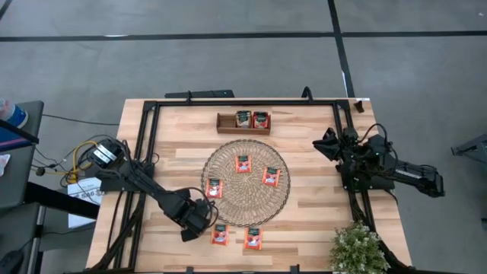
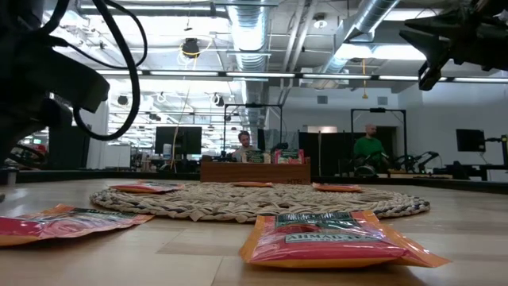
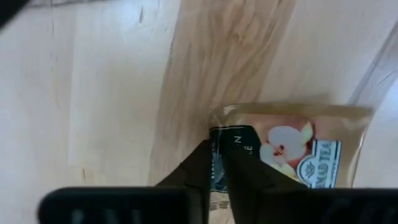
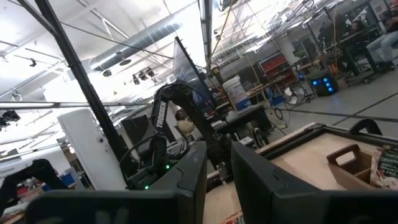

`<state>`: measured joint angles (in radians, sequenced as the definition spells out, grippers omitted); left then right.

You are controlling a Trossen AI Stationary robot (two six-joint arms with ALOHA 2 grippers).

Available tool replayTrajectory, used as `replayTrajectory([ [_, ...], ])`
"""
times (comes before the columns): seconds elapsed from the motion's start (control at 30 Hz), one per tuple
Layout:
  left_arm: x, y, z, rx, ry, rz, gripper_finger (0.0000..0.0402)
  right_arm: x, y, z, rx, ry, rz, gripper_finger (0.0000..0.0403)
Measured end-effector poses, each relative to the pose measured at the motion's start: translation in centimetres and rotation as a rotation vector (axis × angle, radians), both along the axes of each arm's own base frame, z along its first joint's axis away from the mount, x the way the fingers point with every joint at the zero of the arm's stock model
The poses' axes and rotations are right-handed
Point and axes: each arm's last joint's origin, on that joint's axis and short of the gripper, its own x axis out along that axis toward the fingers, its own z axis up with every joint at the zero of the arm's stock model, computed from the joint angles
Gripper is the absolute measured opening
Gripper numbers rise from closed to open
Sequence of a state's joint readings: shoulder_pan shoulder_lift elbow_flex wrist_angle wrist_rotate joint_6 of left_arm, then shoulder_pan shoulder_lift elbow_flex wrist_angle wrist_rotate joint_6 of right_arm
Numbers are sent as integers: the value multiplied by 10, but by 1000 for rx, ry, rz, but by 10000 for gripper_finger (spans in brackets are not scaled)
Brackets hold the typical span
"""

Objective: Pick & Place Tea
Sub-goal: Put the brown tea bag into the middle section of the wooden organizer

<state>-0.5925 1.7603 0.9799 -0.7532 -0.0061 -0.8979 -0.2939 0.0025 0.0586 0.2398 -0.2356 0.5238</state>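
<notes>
Sachets [image 1: 243,163]: three on mat [image 1: 228,199] | two in tray [image 1: 227,125] | two on table [image 1: 304,228] | left end effector [image 1: 196,222] closing on nothing beside one sachet

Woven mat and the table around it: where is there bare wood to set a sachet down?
Bare wood lies between the woven mat and the right gripper, and left of the wooden tray. It is crowded along the near edge: two sachets lie by the left gripper, closing on nothing. The mat carries three more.
</notes>
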Motion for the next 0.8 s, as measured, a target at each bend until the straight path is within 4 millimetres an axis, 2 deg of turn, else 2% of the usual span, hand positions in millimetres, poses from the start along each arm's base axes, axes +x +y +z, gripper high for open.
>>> replayTrajectory([
  [0.1,2,-1,3,19,-8,-22,5,0,0,0,0,0,0,67],
  [0.43,0,0,9,-4,27,-37,0,0,0,0,1,0,-1,67],
  [0.8,-14,10,52,-42,-65,-11,0,0,0,0,1,0,-2,67],
])
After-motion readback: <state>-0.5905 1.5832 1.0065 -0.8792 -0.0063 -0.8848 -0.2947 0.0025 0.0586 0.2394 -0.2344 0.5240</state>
